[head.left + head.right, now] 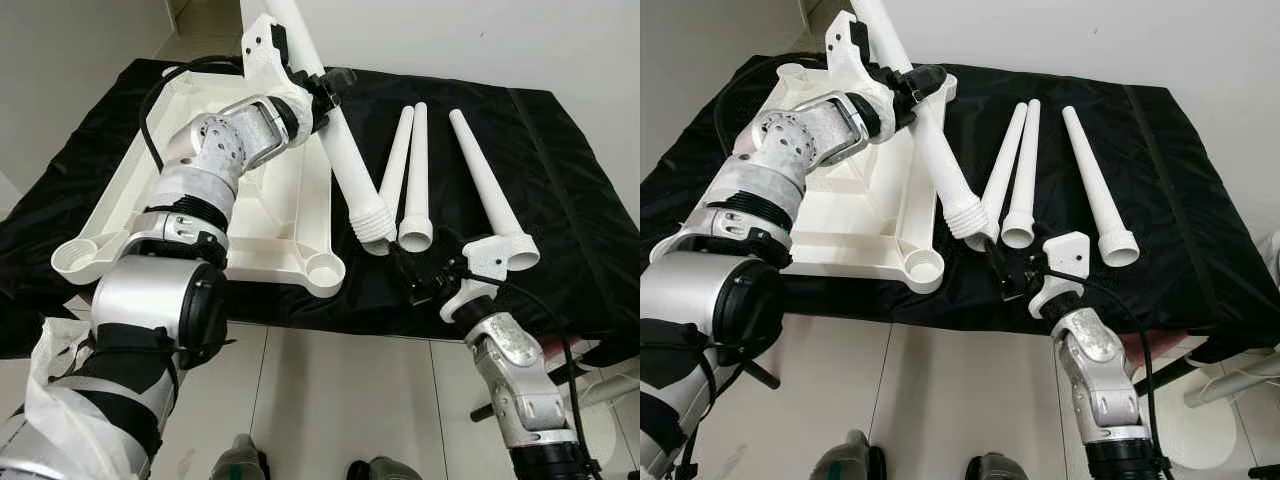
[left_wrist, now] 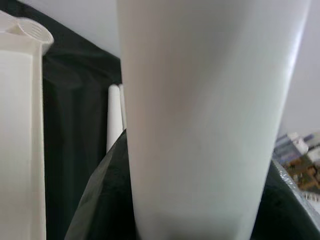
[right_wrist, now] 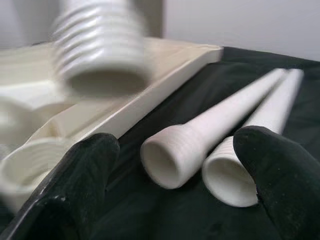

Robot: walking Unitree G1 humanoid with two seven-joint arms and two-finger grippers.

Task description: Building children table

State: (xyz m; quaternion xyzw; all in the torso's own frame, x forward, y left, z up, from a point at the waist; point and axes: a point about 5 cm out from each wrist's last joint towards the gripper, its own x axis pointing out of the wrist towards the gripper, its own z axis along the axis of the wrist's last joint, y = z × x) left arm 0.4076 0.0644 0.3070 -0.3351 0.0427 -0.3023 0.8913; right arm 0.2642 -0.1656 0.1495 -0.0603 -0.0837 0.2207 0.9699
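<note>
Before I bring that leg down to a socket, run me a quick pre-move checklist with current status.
1. Left gripper holds the raised leg: ok, clamped around its shaft.
2. Threaded end clear of the cloth: ok, it hangs in the air.
3. Threaded end lined up with the near corner socket: not ok, it sits off to the right.
4. Tabletop lies underside up, sockets facing up: ok.
5. Right gripper empty and open: ok, beside the spare legs.
6. Thread condition: cannot tell.
</note>
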